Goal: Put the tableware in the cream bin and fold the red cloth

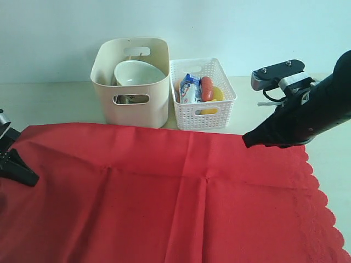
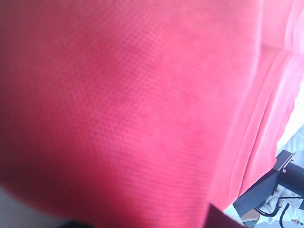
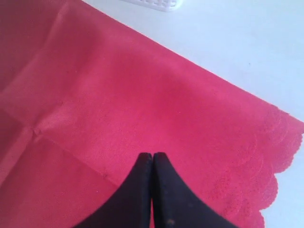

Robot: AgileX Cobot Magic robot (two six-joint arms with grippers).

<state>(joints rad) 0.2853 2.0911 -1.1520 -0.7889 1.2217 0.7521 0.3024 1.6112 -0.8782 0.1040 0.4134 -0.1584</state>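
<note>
Red cloth lies just beside cream bin and lattice basket.

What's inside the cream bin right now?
A white bowl, tilted, fills most of the cream bin. Something dark shows through the front handle cut-out; the walls and bowl hide whatever else lies below.

Plain red cloth spread flat (creased); white bowl tilted inside cream bin.
</note>
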